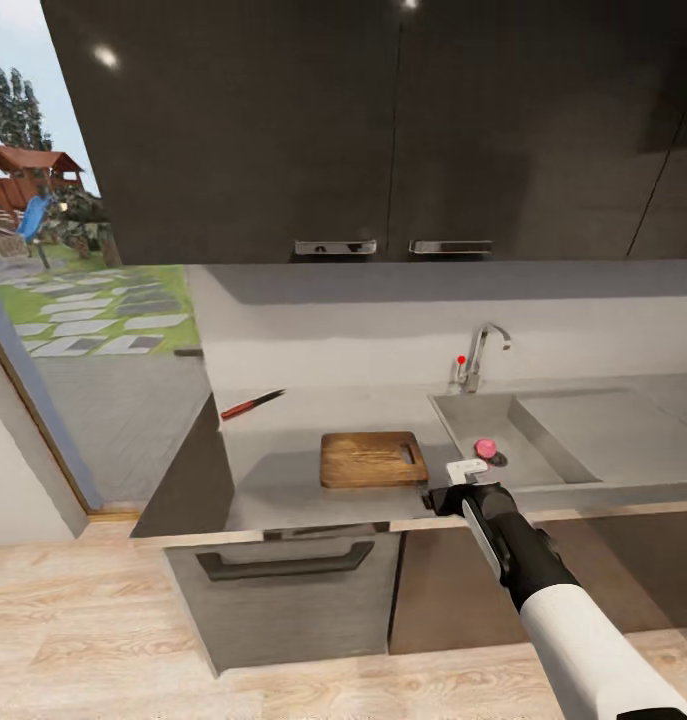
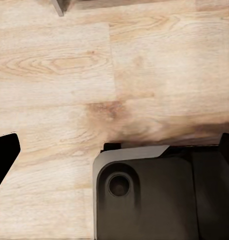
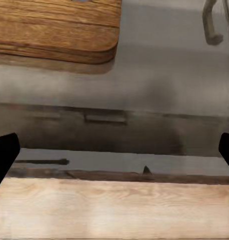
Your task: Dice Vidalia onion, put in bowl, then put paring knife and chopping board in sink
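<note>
A home kitchen: glossy grey countertop (image 1: 313,480) with inset grey steel sink (image 1: 543,440) and chrome tap (image 1: 480,355), dark wall cabinets (image 1: 383,130), pale wood-plank floor (image 1: 83,620).

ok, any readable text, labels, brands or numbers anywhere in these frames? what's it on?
None readable.
Chopping board: bare wood grain, no mark.
Knife: plain red handle, no label.
Tap: red knob, no lettering.
Upper cabinets: plain dark doors with metal handles, no text.
Right gripper: pale plate on it, too small to tell if anything is printed.
</note>
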